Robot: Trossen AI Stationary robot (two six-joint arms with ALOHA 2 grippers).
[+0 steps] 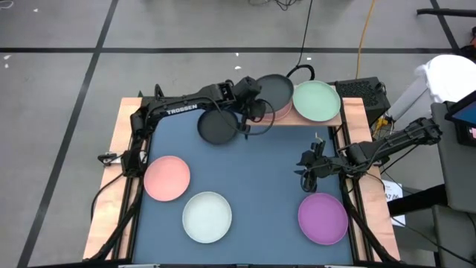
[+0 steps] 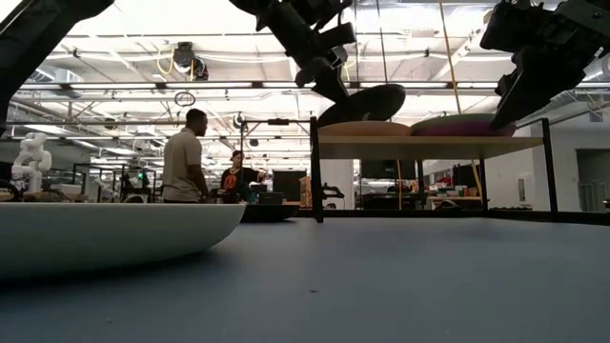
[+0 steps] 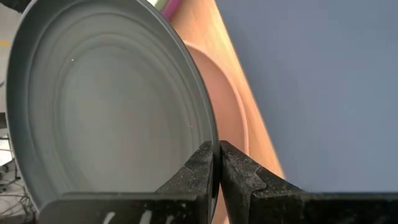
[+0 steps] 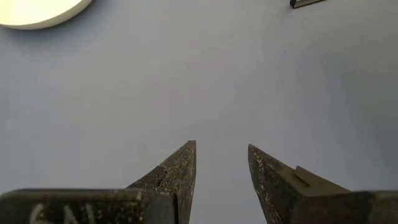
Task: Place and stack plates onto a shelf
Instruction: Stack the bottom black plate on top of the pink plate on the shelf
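Observation:
The light-wood shelf (image 1: 349,112) stands at the table's far edge. A pink plate (image 2: 357,128) lies on its left half. On its right half a pale green plate (image 1: 316,100) lies on a purple plate (image 2: 462,124). Above the pink plate a dark grey plate (image 1: 274,89) hangs tilted, with my left gripper (image 1: 249,112) shut on it. Whether it touches the pink plate, I cannot tell. My right gripper (image 1: 309,170) stands open over the blue table at the right, with nothing between its fingers. My left gripper pinches the dark grey plate's raised rim (image 3: 208,134) between its two fingers, one finger inside the plate and one outside. The fingers slant down from the table's left and near side. The plate (image 2: 367,100) sits tilted over the pink plate.
On the blue table lie a second dark grey plate (image 1: 218,125) near the shelf, a pink plate (image 1: 166,178), a whitish plate (image 1: 207,217) and a purple plate (image 1: 323,218). Two people (image 2: 186,157) stand in the room beyond the table.

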